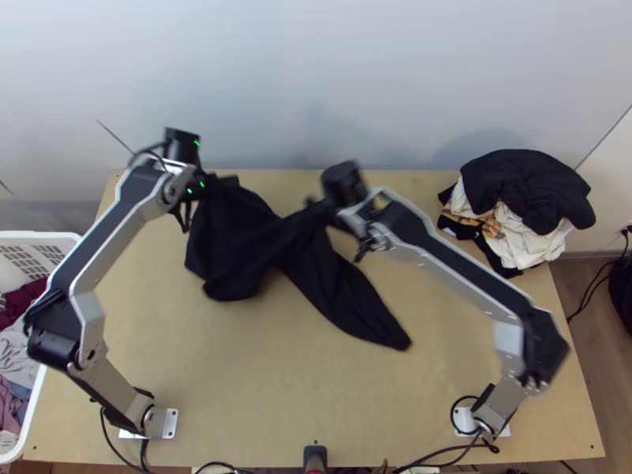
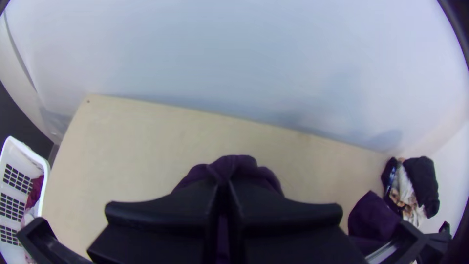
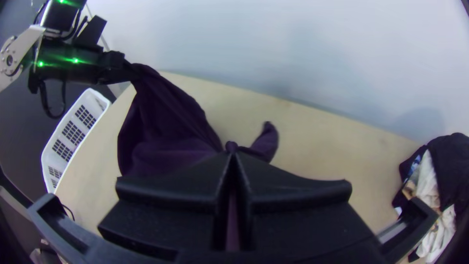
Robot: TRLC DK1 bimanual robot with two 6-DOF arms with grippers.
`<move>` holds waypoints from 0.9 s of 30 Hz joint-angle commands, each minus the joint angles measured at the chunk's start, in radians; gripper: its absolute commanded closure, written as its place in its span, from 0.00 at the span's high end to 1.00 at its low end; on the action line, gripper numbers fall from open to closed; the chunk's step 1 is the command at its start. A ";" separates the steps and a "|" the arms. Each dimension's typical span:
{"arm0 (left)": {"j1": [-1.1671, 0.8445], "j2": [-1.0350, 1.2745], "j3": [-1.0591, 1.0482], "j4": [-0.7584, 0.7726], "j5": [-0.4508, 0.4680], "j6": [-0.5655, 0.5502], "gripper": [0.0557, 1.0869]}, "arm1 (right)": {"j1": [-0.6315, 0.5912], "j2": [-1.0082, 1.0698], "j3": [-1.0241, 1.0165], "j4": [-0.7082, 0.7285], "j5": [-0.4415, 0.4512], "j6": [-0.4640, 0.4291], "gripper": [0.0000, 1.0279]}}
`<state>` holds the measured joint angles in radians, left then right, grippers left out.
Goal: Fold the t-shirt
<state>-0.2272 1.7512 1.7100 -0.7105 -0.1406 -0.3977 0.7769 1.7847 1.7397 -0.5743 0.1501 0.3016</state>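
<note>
The light wooden table (image 1: 340, 411) is spreading beneath both arms. Off its left side, the white basket (image 1: 24, 235) is holding maroon, grey and purple laundry in the top view, while the right wrist view is showing its slotted wall.

The dark t-shirt (image 1: 237, 245) is hanging bunched between the grippers toward the table's far side, one long tapering part trailing rightward and nearer in the top view. In the right wrist view, a taut ridge is running from the left gripper's tips across the wide folds, and a small pointed end is poking up past the right gripper's own tips.

At the far right corner, a heap of clothes (image 1: 521, 197) is sitting, black over cream.

The left gripper (image 1: 221, 181) is pinching a gathered bit of the t-shirt, its fingers closed together. The right gripper (image 1: 310, 215) is likewise clamping another bunched part, its fingers nearly meeting around the cloth.
</note>
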 commanded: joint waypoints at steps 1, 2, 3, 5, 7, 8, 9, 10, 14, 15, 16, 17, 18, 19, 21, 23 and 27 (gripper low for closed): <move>0.045 -0.073 0.195 -0.049 -0.067 -0.026 0.04 | -0.074 -0.176 0.067 -0.053 0.083 -0.052 0.03; 0.055 -0.073 0.238 -0.066 -0.077 -0.026 0.04 | -0.076 -0.189 0.080 -0.058 0.105 -0.059 0.03; 0.063 -0.073 0.281 -0.086 -0.086 -0.026 0.04 | -0.079 -0.202 0.090 -0.065 0.124 -0.067 0.03; 0.088 -0.079 0.347 -0.109 -0.091 -0.026 0.04 | -0.093 -0.225 0.107 -0.068 0.149 -0.079 0.03; 0.104 -0.094 0.396 -0.135 -0.093 -0.026 0.04 | -0.117 -0.238 0.130 -0.071 0.167 -0.087 0.03; 0.111 -0.107 0.413 -0.147 -0.093 -0.026 0.04 | -0.131 -0.245 0.141 -0.071 0.175 -0.088 0.03; 0.112 -0.121 0.422 -0.158 -0.093 -0.026 0.04 | -0.148 -0.246 0.153 -0.071 0.181 -0.088 0.03; 0.112 -0.140 0.425 -0.167 -0.091 -0.026 0.04 | -0.165 -0.248 0.165 -0.071 0.186 -0.091 0.03; 0.077 -0.254 0.424 -0.216 -0.080 -0.013 0.04 | -0.219 -0.252 0.242 -0.071 0.213 -0.099 0.03; 0.054 -0.286 0.424 -0.225 -0.079 -0.007 0.04 | -0.222 -0.257 0.262 -0.070 0.226 -0.102 0.03; 0.034 -0.317 0.424 -0.231 -0.079 -0.001 0.04 | -0.222 -0.263 0.279 -0.070 0.235 -0.108 0.03; 0.011 -0.345 0.424 -0.239 -0.079 0.007 0.04 | -0.220 -0.269 0.293 -0.070 0.244 -0.111 0.03; -0.018 -0.369 0.424 -0.244 -0.079 0.017 0.04 | -0.219 -0.275 0.299 -0.068 0.249 -0.113 0.03; -0.040 -0.389 0.422 -0.253 -0.079 0.019 0.04 | -0.214 -0.283 0.299 -0.070 0.249 -0.114 0.03; -0.093 -0.417 0.416 -0.284 -0.079 0.025 0.04 | -0.203 -0.300 0.271 -0.070 0.250 -0.114 0.03; -0.129 -0.447 0.359 -0.307 -0.077 0.026 0.04 | -0.199 -0.321 0.212 -0.070 0.249 -0.108 0.03; -0.181 -0.558 0.103 -0.307 -0.010 0.025 0.04 | -0.203 -0.370 0.101 -0.078 0.215 -0.076 0.03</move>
<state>-0.3122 1.3426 2.0422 -0.9863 -0.2176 -0.3809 0.5793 1.4807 1.9469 -0.6460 0.3855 0.1967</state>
